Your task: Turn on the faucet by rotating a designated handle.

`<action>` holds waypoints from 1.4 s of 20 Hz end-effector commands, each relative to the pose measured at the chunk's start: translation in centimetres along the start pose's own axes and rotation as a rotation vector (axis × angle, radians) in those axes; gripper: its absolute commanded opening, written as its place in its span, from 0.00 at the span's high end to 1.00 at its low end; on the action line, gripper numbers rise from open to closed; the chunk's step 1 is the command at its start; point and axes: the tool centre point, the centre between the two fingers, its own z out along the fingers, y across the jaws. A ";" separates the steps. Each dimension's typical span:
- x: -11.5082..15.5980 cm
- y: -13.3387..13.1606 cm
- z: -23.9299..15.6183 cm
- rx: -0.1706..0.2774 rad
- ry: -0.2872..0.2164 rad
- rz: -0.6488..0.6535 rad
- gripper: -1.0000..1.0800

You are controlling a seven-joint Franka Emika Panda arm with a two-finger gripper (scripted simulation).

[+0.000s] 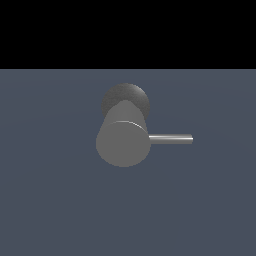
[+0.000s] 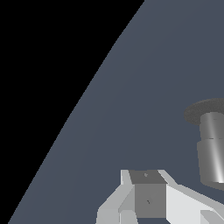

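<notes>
While gripper (image 2: 146, 205) hangs beside faucet (image 2: 212, 146), untouched

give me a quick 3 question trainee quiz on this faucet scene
1. True or false: the handle points toward the exterior view's right.
2. In the exterior view, the robot arm is: A) touching the handle B) over the faucet C) not visible.
3. Fill in: in the wrist view the gripper is ___ the faucet, not touching it.

Key: 1 true; 2 C; 3 beside, with a gap.
</notes>
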 end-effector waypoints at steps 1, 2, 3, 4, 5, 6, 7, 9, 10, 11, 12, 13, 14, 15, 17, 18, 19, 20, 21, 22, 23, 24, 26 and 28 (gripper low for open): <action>1.1 0.4 -1.8 0.099 0.078 0.013 1.00; 1.5 0.6 -2.6 0.136 0.108 0.020 1.00; 1.9 0.9 -3.3 0.174 0.139 0.028 1.00; 2.3 1.2 -4.0 0.211 0.170 0.037 1.00; 2.7 1.6 -4.8 0.247 0.200 0.047 1.00; 3.0 2.1 -5.5 0.283 0.231 0.057 1.00; 3.4 2.6 -6.2 0.318 0.262 0.069 1.00; 4.1 3.7 -7.6 0.387 0.323 0.096 1.00; 4.4 4.4 -8.3 0.421 0.354 0.111 1.00; 4.7 5.1 -9.0 0.454 0.384 0.127 1.00; 4.9 5.9 -9.6 0.486 0.415 0.144 1.00; 5.2 6.7 -10.2 0.518 0.445 0.162 1.00; 5.4 7.6 -10.8 0.548 0.474 0.182 1.00; 5.7 8.5 -11.3 0.579 0.504 0.202 1.00; 6.0 10.6 -12.2 0.637 0.562 0.247 1.00; 6.2 11.6 -12.6 0.664 0.590 0.272 1.00; 6.3 12.8 -13.0 0.691 0.618 0.297 1.00; 6.4 13.9 -13.3 0.717 0.646 0.324 1.00; 6.5 15.1 -13.5 0.743 0.672 0.352 1.00; 6.5 16.4 -13.7 0.767 0.699 0.381 1.00; 6.5 17.6 -13.8 0.790 0.725 0.412 1.00; 6.5 18.9 -13.8 0.813 0.750 0.443 1.00; 6.4 21.6 -13.7 0.855 0.798 0.510 1.00; 6.1 24.3 -13.3 0.893 0.843 0.582 1.00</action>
